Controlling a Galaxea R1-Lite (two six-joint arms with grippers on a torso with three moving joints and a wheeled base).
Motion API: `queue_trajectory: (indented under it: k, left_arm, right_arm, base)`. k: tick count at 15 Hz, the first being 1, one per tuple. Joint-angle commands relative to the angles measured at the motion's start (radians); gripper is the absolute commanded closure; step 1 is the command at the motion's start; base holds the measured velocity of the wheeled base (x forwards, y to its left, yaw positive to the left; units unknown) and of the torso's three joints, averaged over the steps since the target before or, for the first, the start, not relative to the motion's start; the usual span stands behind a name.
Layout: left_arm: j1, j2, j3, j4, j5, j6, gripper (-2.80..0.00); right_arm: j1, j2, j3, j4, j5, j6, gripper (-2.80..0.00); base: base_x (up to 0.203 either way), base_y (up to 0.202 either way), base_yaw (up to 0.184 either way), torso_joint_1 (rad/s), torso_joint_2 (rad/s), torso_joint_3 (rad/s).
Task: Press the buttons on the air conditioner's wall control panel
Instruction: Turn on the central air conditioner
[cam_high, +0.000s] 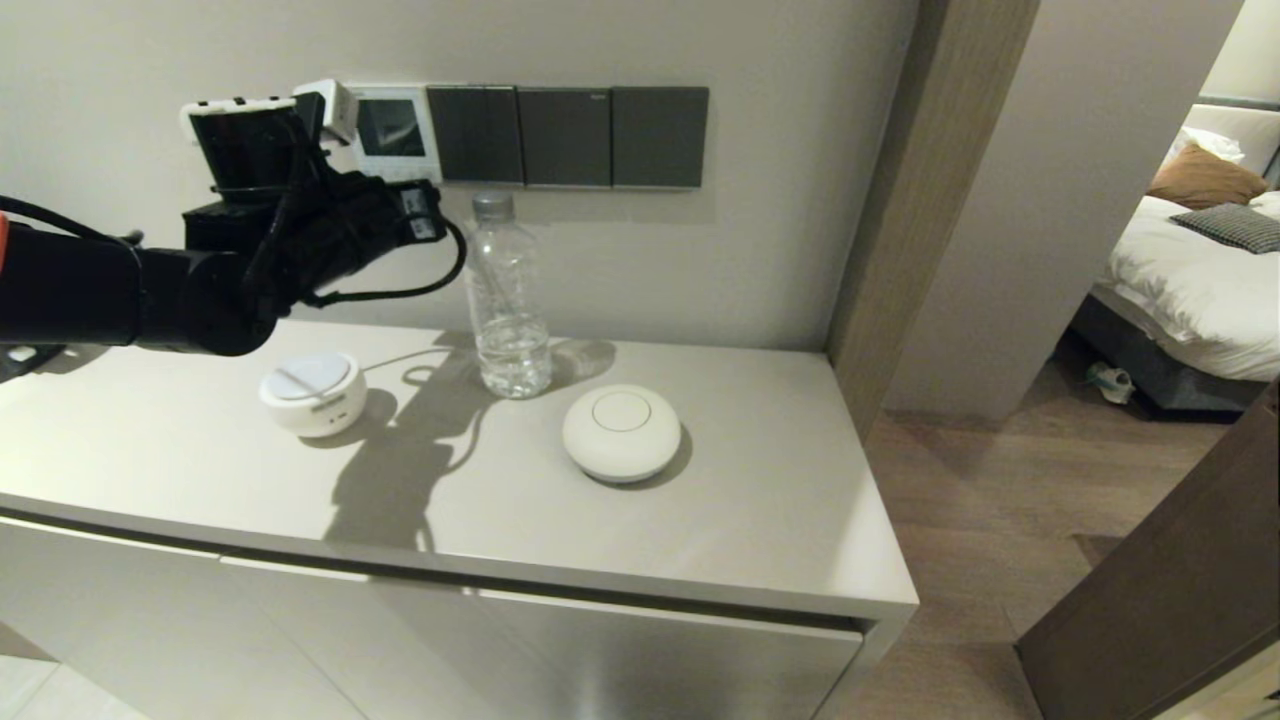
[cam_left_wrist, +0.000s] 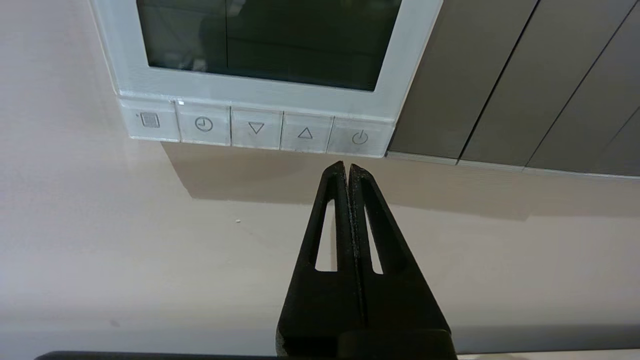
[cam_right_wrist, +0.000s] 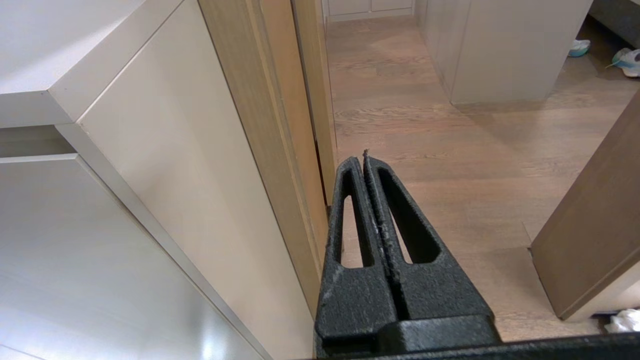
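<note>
The air conditioner's wall control panel (cam_high: 392, 132) is a small white thermostat with a dark screen, fixed to the wall above the cabinet. In the left wrist view its white frame (cam_left_wrist: 260, 96) fills the top, with the buttons (cam_left_wrist: 256, 128) in a row along its lower edge. My left gripper (cam_left_wrist: 347, 167) is shut and empty. Its tips are just below the power button (cam_left_wrist: 359, 137), close to the wall; I cannot tell whether they touch anything. In the head view the left gripper (cam_high: 420, 200) is raised under the panel. My right gripper (cam_right_wrist: 363, 159) is shut, parked low beside the cabinet.
Three dark grey switch plates (cam_high: 567, 137) adjoin the panel on the right. On the cabinet top (cam_high: 780, 520) stand a clear water bottle (cam_high: 508, 300) and two round white devices (cam_high: 312, 392) (cam_high: 621, 432). A wooden door frame (cam_high: 880, 200) is at the right.
</note>
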Motion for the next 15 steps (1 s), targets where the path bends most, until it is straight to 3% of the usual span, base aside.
queue_trajectory:
  k: [1,7,15]
  left_arm:
    - [0.000,-0.014,0.009,-0.003,0.000,-0.001,0.00]
    - [0.000,-0.049,0.047,-0.033,0.004,0.000,0.00]
    - [-0.001,-0.007,0.006,-0.037,0.005,0.002,0.00]
  right_arm:
    - [0.000,0.000,0.003,0.000,0.000,0.000,0.00]
    - [0.000,0.000,0.003,0.000,0.000,0.000,0.00]
    - [0.000,0.000,0.003,0.000,0.000,0.000,0.00]
  base:
    - [0.000,0.000,0.000,0.000,0.00,0.000]
    - [0.000,0.000,0.000,0.000,0.00,0.000]
    - [0.000,0.000,0.000,0.000,0.00,0.000]
